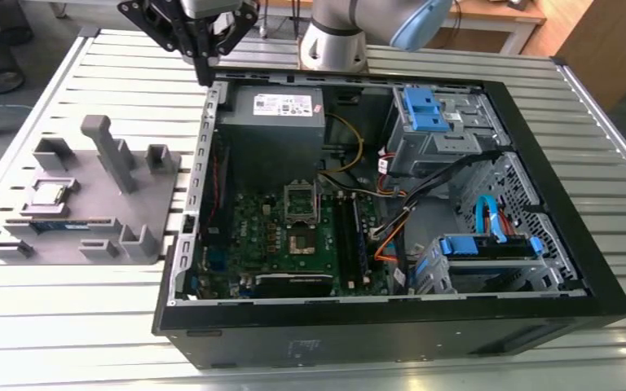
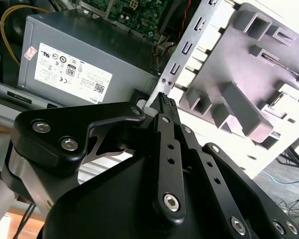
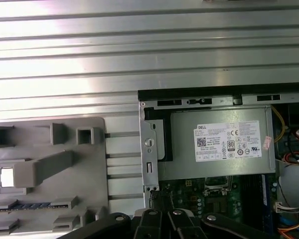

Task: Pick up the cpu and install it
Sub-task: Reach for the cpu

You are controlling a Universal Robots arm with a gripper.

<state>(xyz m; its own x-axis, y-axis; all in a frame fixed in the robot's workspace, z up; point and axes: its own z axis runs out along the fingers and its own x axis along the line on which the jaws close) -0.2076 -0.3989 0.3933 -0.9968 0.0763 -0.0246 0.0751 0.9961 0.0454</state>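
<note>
Cpu (image 1: 52, 193) sits pocketed in the grey fixture (image 1: 166, 195), exterior view's left, presented for pickup; my gripper (image 1: 202, 75) hovers upper left, jaws pressed together, empty.

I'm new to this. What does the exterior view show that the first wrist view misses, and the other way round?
The exterior view adds the blue drive brackets, the case's black front and the arm's pale body. The first wrist view adds bolt heads on the black links of the pincer. Both share the pincer by the case's edge, the chip lying in the grey tray, and the grey labelled box.
</note>
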